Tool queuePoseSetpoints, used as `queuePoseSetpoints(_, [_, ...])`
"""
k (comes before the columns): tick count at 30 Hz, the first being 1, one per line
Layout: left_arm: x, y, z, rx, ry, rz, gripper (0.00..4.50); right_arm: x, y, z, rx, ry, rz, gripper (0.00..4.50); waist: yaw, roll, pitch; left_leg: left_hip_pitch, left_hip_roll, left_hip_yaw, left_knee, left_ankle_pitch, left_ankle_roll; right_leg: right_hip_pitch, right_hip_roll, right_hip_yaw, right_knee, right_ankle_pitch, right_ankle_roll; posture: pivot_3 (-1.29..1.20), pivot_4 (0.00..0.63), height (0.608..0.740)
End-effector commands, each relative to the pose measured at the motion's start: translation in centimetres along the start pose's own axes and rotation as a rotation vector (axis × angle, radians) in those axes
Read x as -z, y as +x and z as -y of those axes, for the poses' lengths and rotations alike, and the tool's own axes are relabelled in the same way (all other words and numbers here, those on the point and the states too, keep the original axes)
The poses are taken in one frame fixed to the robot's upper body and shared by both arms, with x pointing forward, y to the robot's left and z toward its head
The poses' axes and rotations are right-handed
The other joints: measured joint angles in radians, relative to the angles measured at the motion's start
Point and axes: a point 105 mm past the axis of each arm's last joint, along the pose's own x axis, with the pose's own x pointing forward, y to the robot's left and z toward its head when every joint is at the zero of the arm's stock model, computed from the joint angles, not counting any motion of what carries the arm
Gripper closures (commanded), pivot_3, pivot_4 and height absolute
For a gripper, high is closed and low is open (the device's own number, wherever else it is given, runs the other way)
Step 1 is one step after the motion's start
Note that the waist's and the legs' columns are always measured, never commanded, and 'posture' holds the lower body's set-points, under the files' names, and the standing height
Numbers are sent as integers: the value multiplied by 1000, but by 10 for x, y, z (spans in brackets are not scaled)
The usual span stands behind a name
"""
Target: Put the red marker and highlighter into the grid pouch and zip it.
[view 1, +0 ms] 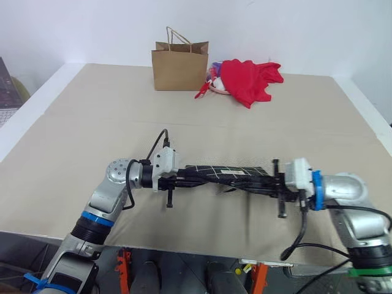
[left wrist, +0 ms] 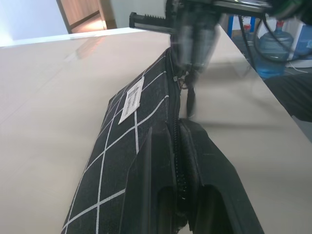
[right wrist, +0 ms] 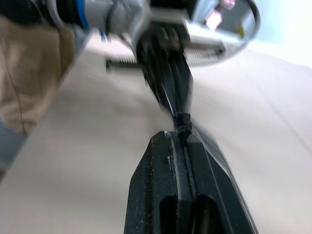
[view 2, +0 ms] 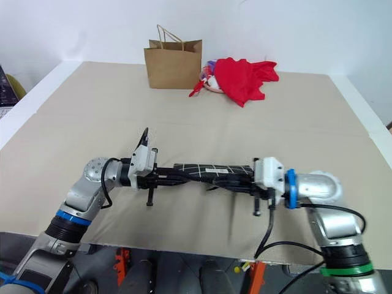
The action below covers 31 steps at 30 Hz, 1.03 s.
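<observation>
The grid pouch [view 1: 229,171], black with thin white lines and a small white label [left wrist: 131,97], hangs level just above the table, between my two grippers. My left gripper [view 1: 184,179] is shut on its left end, the fingers [left wrist: 151,161] pinching the zipper edge. At the opposite end my right gripper [view 1: 275,179] is shut beside the pouch, moving fast. The black zipper pull [left wrist: 189,100] dangles near my left gripper's fingers. The red marker and the highlighter are out of view.
A brown paper bag [view 1: 179,69] stands at the back of the beige table [view 1: 92,122], with a red cloth [view 1: 248,78] and some small items beside it. The table's front edge runs just below both arms.
</observation>
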Motion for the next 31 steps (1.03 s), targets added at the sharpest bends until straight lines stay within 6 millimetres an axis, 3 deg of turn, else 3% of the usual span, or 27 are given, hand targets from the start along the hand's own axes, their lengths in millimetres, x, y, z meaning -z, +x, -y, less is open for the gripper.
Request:
queuePoseSetpoints(1, [-6, -1, -2, 2, 43, 9, 4500, 2, -46, 15, 129, -2, -74, 4480, 3, 0, 0, 0, 0, 0, 0, 0, 0, 0, 0, 0, 0, 0, 0, 0, 150, 740])
queuePoseSetpoints(3, [-5, -1, -3, -1, 46, 8, 4500, 12, -69, 13, 166, 20, -141, 4480, 6, 0, 0, 1, 0, 0, 0, 0, 0, 0, 0, 0, 0, 0, 0, 0, 150, 740])
queuePoseSetpoints(5, [-4, -1, -4, -3, 49, 5, 4500, 17, -80, 10, 177, 27, -174, 4480, 10, 0, 0, 1, 0, 0, 0, 0, 0, 0, 0, 0, 0, 0, 0, 0, 150, 740])
queuePoseSetpoints(10, [-1, 1, -5, 11, 34, -4, 4500, 9, -72, 10, 195, 130, -113, 4480, -3, 0, 0, 2, 0, 0, 0, 0, 0, 1, 0, 0, 1, 0, -1, 0, 150, 740])
queuePoseSetpoints(13, [-1, 0, -6, 30, -20, -12, 3475, 9, -64, 4, 165, 228, -103, 3624, -4, 0, 0, 2, 0, 0, 1, 1, 0, 1, 0, 0, 1, 1, -1, 0, 150, 740])
queuePoseSetpoints(14, [-1, -2, -6, 35, -32, -19, 2840, 5, -60, 5, 171, 297, -63, 2926, -4, 0, 0, 2, 0, 0, 1, 1, 0, 1, 0, 0, 1, 1, -1, 0, 150, 740])
queuePoseSetpoints(15, [-1, -4, -6, 39, -57, -21, 2677, -1, -53, 6, 176, 359, -12, 2799, -4, 0, 0, 2, 0, 0, 1, 1, 0, 1, 0, 0, 1, 1, 0, 0, 150, 740])
queuePoseSetpoints(18, [-1, -8, -7, 32, -101, -27, 1475, -10, -42, 9, 184, 486, 61, 1508, -10, 0, 0, 2, 0, 0, 1, 1, 0, 1, 0, 0, 1, 1, 0, 0, 150, 740])
queuePoseSetpoints(19, [2, -11, -11, -4, -108, -32, 642, -8, -40, 12, 194, 495, 62, 657, -10, 0, 0, 2, 0, -1, 1, 1, 0, 1, 0, 0, 1, 1, -1, 0, 150, 740])
queuePoseSetpoints(21, [10, -20, -20, -94, -124, -53, 43, -3, -39, 18, 227, 498, 61, 44, -10, 0, 0, 2, 0, -1, 1, 1, 0, 1, 0, 0, 1, 1, 0, 0, 150, 740])
queuePoseSetpoints(26, [28, -51, -45, -329, -136, -120, 43, 29, -60, 36, 424, 504, 20, 44, -10, 0, 0, 1, 0, -1, 1, 1, 0, 1, 0, 0, 1, 1, 0, 0, 150, 740])
queuePoseSetpoints(31, [37, -78, -53, -467, -122, -181, 43, 55, -93, 28, 511, 458, -60, 44, -8, 0, 0, 0, 0, -1, 0, 1, 1, 0, 0, -1, 1, 0, 0, 0, 150, 740])
